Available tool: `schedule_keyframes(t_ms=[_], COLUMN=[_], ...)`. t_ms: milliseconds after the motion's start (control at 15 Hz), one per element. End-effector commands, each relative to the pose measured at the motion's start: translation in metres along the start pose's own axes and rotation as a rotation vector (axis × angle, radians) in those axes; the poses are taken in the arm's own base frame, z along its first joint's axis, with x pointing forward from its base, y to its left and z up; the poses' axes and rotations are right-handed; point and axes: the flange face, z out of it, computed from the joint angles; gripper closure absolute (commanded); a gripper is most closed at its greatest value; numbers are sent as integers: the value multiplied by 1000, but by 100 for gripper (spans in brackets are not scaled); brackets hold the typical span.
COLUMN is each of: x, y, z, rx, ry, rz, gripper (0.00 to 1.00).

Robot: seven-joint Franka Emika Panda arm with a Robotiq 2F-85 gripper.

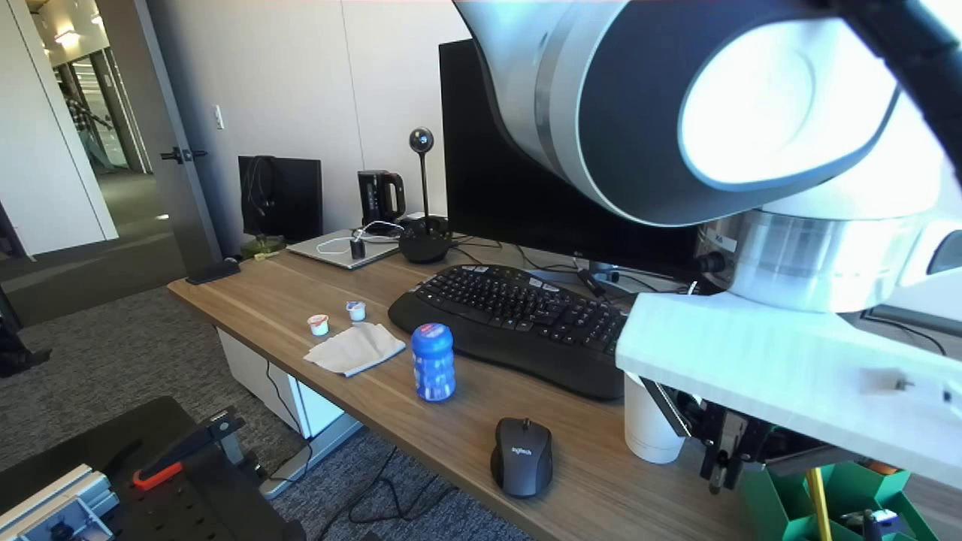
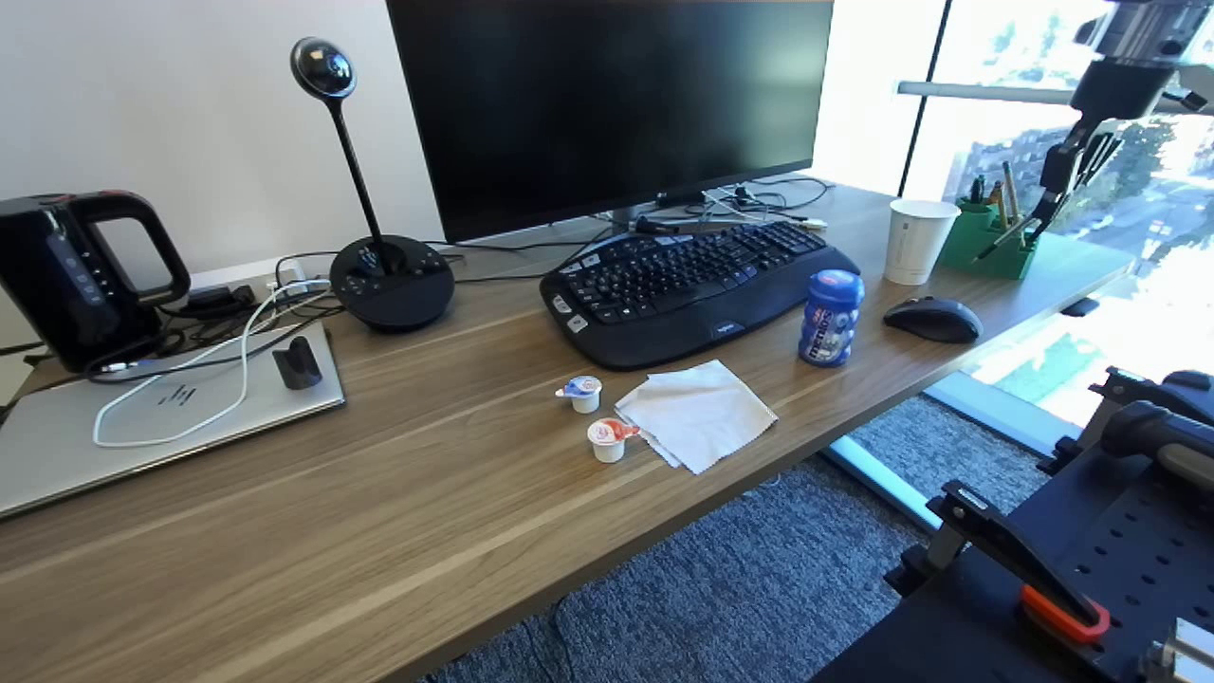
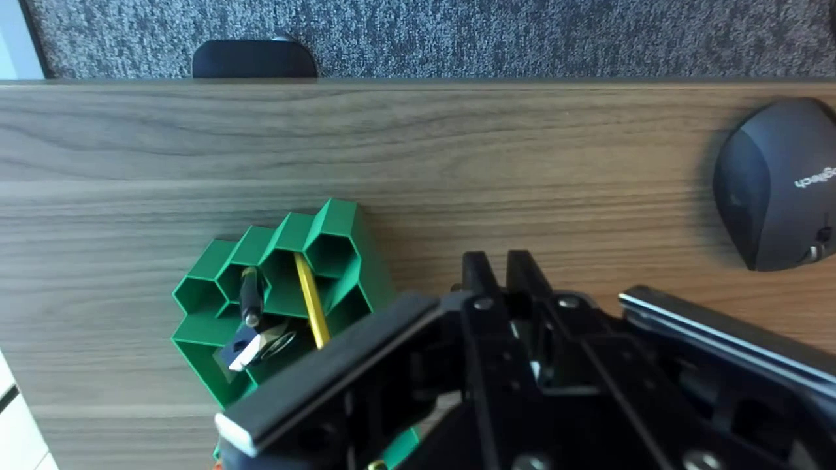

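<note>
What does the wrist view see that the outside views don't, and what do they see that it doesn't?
Only the wrist view shows inside the whole front row of cells of the green holder.

Only the exterior views, both of them, show the keyboard, blue jar, cloth, cup and monitor.

All share the mouse, the holder and the gripper.

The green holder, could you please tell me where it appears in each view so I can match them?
In an exterior view, the green holder: bottom right, cut off by the lower edge.
In an exterior view, the green holder: upper right, just right of the cup.
In the wrist view, the green holder: lower left.
Shared landmark: the mouse, visible in all three.
</note>
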Motion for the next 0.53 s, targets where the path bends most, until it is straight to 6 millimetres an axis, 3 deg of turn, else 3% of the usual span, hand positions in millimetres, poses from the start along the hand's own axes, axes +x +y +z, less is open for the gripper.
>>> schedule_keyframes(t_ms=[0, 467], x=[4, 3], y=[7, 8], z=[6, 11], rx=[-2, -13], ry=[33, 50], rz=[-17, -37], gripper=[97, 97])
